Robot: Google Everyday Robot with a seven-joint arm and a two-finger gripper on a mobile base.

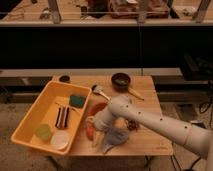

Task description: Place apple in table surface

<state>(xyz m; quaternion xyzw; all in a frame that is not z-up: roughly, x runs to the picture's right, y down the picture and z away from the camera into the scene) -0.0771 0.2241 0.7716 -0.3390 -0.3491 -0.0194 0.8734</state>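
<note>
The apple (90, 133) is a small orange-red shape low on the light wooden table surface (150, 131), between the yellow bin and a grey cloth. My gripper (95, 125) reaches in from the right on a white arm and is right over the apple, touching or almost touching it. The arm's end hides part of the apple. The wider orange bowl (98, 107) lies just behind the gripper.
A yellow bin (30, 131) at the left holds a pale green cup (43, 131), a white lid (60, 141), a green sponge (76, 101) and a dark item. A grey cloth (116, 138), a dark bowl (120, 80), a wooden spoon (135, 94) and a brush (99, 91) lie on the table.
</note>
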